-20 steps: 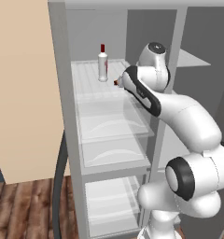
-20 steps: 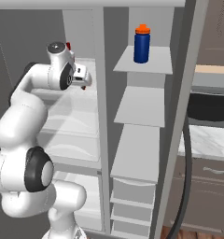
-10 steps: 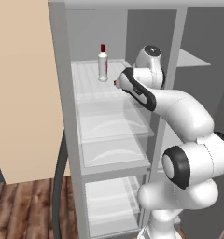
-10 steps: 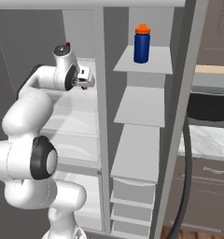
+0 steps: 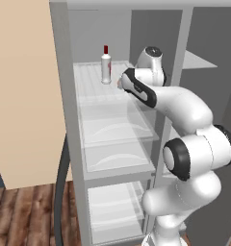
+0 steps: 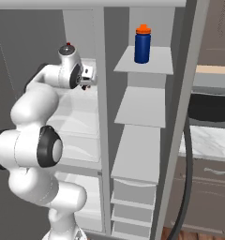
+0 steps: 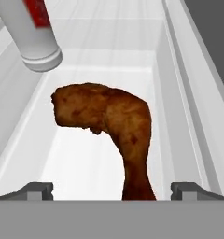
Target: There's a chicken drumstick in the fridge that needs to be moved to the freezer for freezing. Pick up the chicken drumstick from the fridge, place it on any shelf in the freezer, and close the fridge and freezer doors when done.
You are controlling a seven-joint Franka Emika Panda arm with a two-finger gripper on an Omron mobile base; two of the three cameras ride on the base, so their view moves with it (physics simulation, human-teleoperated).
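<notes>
The end effector point(image 7: 112, 190) is spread wide: in the hand view its two dark fingertips point(image 7: 35, 190) rise far apart, one at each lower corner, with nothing pinched between them. The chicken drumstick point(image 7: 109, 128) lies between and just beyond the tips on the clear glass shelf point(image 7: 81, 168) of the fridge point(image 5: 64, 120). Its thick reddish-brown end is turned toward the left of that view and its thin bone end runs down to the bottom edge, nearer the right fingertip than the left. Whether either tip touches the meat cannot be told; the visible gaps on both sides suggest they stand apart from it.

A white bottle with a red cap point(image 5: 106, 65) stands upright near the back of the same top glass shelf, close to the shelf's left rear part. In the hand view its base hangs at the upper left, just beyond the drumstick's thick end and apart from it.

In the left base view the arm reaches into the fridge at the level of that top shelf, with the hand close to the shelf's right edge near the divider. In the right base view the freezer point(image 6: 142, 140) stands open beside it, and a blue bottle with an orange cap point(image 6: 142, 43) stands upright on its uppermost opaque grey shelf point(image 6: 156, 63).
</notes>
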